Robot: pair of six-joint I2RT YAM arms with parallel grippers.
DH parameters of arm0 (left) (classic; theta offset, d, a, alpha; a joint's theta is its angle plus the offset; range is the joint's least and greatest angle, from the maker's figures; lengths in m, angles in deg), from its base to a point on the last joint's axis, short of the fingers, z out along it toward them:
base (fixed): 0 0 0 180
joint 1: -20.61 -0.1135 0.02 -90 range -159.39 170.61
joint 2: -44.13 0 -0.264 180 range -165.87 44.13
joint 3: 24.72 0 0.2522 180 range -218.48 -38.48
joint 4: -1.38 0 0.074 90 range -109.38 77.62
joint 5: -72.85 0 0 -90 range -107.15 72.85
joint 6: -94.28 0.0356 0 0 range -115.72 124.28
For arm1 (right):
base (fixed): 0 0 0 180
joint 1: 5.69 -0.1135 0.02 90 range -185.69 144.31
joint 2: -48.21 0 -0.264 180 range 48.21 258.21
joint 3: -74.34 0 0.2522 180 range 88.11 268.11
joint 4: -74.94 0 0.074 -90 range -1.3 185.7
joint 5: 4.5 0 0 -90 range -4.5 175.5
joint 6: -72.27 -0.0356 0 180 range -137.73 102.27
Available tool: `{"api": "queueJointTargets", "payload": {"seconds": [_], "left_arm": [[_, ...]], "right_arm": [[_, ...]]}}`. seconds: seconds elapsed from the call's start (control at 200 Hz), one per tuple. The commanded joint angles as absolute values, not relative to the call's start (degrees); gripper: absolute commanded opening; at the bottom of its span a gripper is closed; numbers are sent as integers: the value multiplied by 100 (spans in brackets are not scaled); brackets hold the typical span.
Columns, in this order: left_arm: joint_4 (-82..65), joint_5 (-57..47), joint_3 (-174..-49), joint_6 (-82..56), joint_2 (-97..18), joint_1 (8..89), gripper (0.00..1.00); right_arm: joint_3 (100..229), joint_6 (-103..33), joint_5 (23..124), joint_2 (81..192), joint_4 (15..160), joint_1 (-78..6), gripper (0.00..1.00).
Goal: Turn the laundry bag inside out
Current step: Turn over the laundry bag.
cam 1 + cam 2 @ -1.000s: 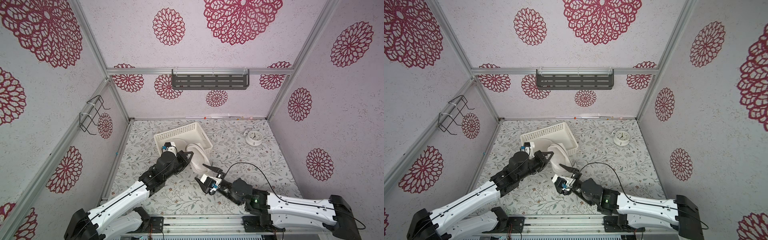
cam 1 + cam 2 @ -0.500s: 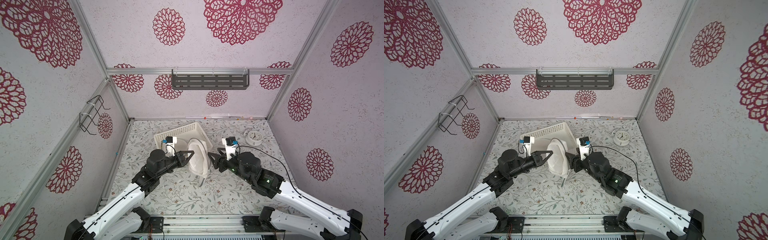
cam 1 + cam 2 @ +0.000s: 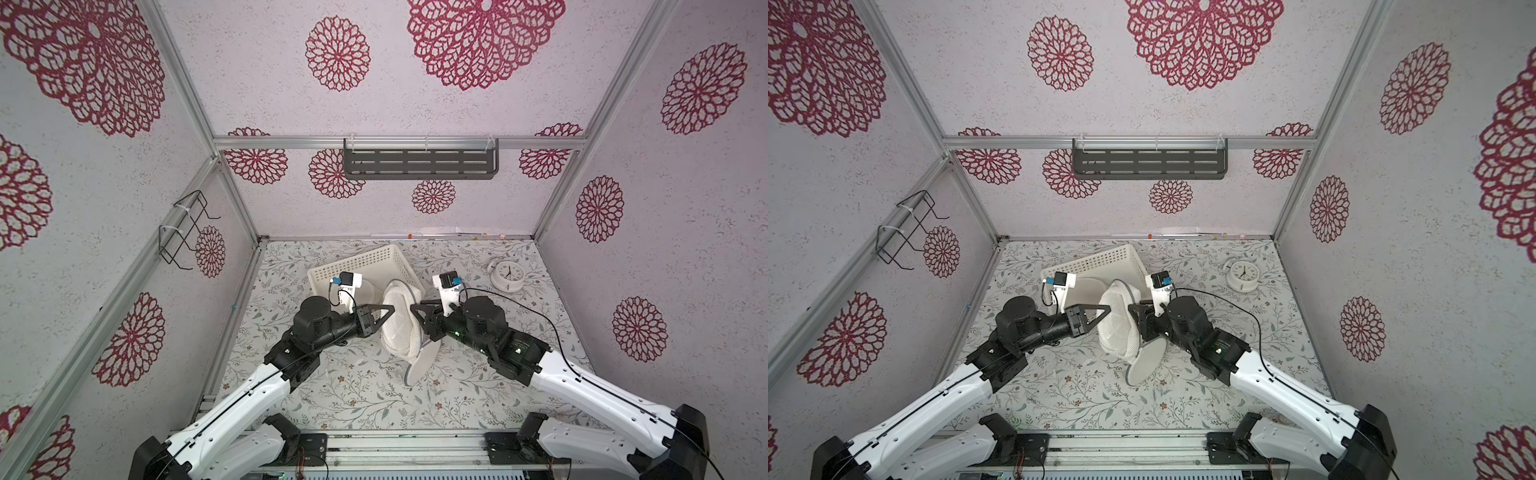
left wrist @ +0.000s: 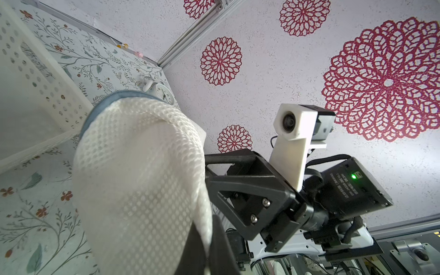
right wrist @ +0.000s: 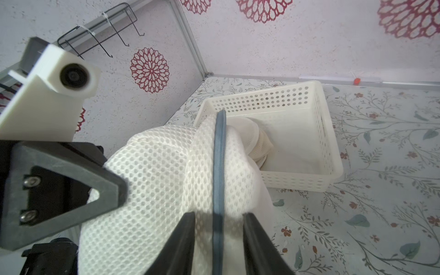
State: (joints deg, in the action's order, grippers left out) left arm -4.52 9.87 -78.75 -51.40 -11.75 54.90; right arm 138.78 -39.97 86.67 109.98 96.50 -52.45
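Nearest you, the floral table (image 3: 353,395) lies under a flat round panel (image 3: 419,363) of the laundry bag (image 3: 401,328). The panel hangs tilted at the bag's low end, and you cannot tell whether its edge touches the cloth. Above it the white mesh bag is held up off the table between your two arms, with its blue-grey rim (image 5: 219,166) running along the side that faces the right arm. Your left gripper (image 3: 384,316) is clamped tight on the mesh from its side, and in the left wrist view the fabric drapes over its fingers. Your right gripper (image 5: 219,214) stands at a middling gap with one finger either side of the rim, and there is space between each finger and the rim, so it is not pinching. Just behind the bag sits the white perforated basket (image 3: 365,262) with a pale round mesh bundle (image 5: 252,140) in it. Farther back and to the right stands a white alarm clock (image 3: 507,274). On the back wall hangs a dark slotted shelf (image 3: 419,164).
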Motion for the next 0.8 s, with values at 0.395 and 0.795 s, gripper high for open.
{"api": "queueJointTargets", "payload": {"seconds": [0.395, 0.795], "left_arm": [[-267, 1414, -8041, -4819, -1142, 5445, 0], [-386, 3091, -8604, -3835, -1132, 5866, 0]], "right_arm": [[13919, -4056, 8586, 10540, 9665, -4640, 0], [13719, -3931, 6429, 10989, 9933, -2692, 0]]}}
